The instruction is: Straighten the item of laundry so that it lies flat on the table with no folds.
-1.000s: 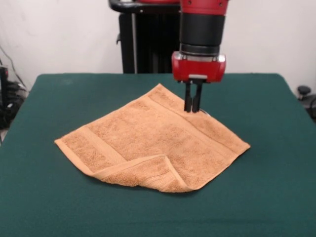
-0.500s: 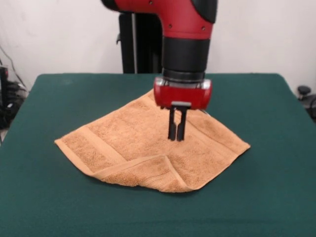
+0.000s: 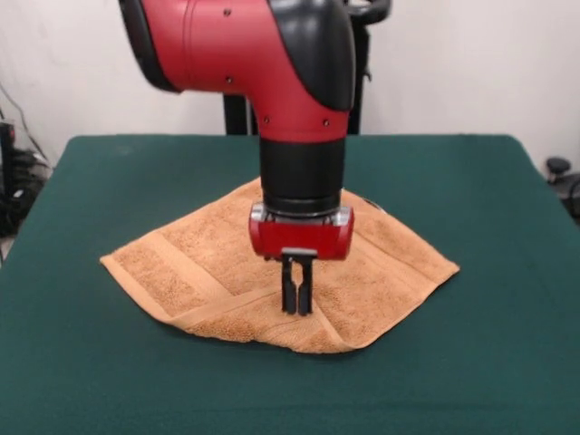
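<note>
The orange-tan towel (image 3: 195, 254) lies spread in a diamond shape in the middle of the dark green table (image 3: 480, 362). Its near corner is folded back onto the towel, forming a flap (image 3: 240, 319) along the front edge. My gripper (image 3: 297, 308) hangs from the red arm and points straight down over the tip of this flap, at or just above the cloth. Its two black fingers stand close together with nothing visibly between them. The arm hides the towel's far corner and part of its middle.
The robot's black pedestal (image 3: 237, 113) stands behind the table's far edge. Cables and dark gear (image 3: 14, 181) sit off the table's left side, and a small black object (image 3: 557, 168) sits off its right side. Green table surface surrounds the towel on all sides.
The arm has swung from the towel's far corner toward the camera and lower, so the gripper is now over the folded near flap. The towel has not moved.
</note>
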You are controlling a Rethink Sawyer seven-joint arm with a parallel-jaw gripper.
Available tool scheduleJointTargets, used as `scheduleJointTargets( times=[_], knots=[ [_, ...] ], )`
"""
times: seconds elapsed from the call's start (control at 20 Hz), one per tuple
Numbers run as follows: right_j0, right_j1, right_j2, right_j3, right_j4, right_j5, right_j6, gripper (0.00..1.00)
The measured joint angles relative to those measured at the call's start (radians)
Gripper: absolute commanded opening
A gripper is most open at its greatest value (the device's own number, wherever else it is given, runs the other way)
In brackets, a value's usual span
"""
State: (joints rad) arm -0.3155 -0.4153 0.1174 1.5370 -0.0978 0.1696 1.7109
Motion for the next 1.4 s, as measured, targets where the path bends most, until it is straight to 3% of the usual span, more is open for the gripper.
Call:
scheduleJointTargets(
  times=[0.65, 0.7, 1.4],
  knots=[
    [-0.021, 0.069, 0.053, -0.11, -0.062, 0.133, 0.0, 0.0],
    [-0.014, 0.071, 0.053, -0.131, -0.074, 0.167, 0.0, 1.0],
    [0.022, 0.084, 0.056, -0.183, -0.076, 0.245, 0.0, 1.0]
  ],
)
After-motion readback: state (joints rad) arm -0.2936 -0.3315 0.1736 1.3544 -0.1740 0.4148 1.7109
